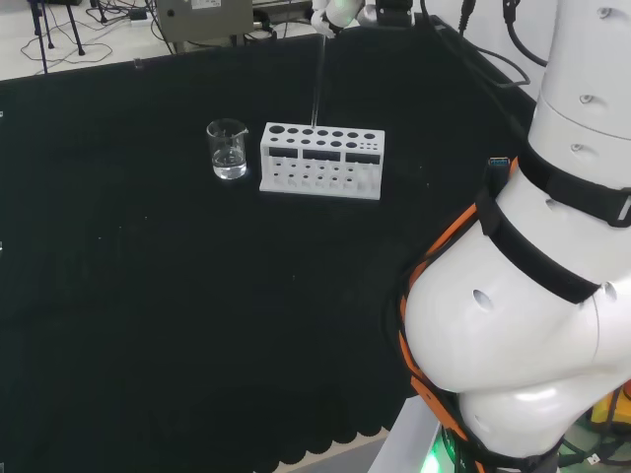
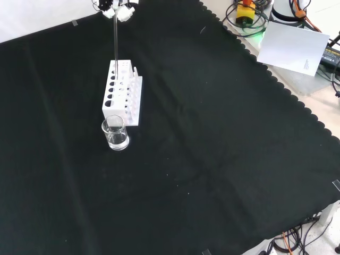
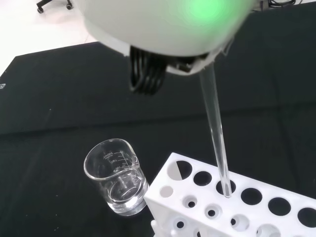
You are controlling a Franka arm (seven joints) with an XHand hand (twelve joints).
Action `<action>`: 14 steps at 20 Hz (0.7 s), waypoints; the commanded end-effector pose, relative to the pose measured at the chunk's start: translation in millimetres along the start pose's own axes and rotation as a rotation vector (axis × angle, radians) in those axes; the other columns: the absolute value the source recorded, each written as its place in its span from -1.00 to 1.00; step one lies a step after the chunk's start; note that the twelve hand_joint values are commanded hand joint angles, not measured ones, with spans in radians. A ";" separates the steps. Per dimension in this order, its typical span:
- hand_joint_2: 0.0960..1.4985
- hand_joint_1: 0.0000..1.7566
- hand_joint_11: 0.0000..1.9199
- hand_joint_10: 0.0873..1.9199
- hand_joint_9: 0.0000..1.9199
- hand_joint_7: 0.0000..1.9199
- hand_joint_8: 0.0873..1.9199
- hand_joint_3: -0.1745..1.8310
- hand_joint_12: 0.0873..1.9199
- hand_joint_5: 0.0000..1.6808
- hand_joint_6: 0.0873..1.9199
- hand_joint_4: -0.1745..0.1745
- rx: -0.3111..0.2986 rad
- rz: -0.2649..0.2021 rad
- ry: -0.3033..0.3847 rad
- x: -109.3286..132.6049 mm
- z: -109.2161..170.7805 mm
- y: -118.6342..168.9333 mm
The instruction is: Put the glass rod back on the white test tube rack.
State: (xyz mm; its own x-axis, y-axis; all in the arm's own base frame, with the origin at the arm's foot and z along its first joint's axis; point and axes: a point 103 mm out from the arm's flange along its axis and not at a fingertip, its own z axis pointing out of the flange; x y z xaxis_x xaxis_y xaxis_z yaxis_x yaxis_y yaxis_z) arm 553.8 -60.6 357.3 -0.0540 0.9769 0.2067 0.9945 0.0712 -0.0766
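Rod [image 3: 217, 133] tip above rack [image 3: 256, 207]

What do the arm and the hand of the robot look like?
The arm has big, rounded, glossy white links with black bands, orange trim and small round holes; black cables run beside its upper link. The hand is white with black parts. In the wrist view, its white underside glows green above black ribbed cables.

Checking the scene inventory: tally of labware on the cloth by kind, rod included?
Glass rod: 1, held by the hand, its tip above the rack
White test tube rack: 1
Glass beaker: 1
Total: 3
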 end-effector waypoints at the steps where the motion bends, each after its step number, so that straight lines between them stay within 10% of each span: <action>1: -0.47 0.39 0.44 -0.36 0.92 0.66 -0.08 0.15 -0.32 0.58 -0.30 -1.00 -0.001 -0.002 -0.025 9.5 -1.1 -1.2; 14: -0.47 0.39 0.45 -0.36 0.92 0.66 -0.08 0.15 -0.32 0.58 -0.30 -1.00 0.013 -0.016 -0.023 23.8 4.6 -4.1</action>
State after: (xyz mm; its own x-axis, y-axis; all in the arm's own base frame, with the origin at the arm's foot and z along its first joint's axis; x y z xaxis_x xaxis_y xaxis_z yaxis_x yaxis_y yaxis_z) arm 548.8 -41.0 360.9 -0.0698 0.9797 0.1880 0.9931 0.0861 -0.0796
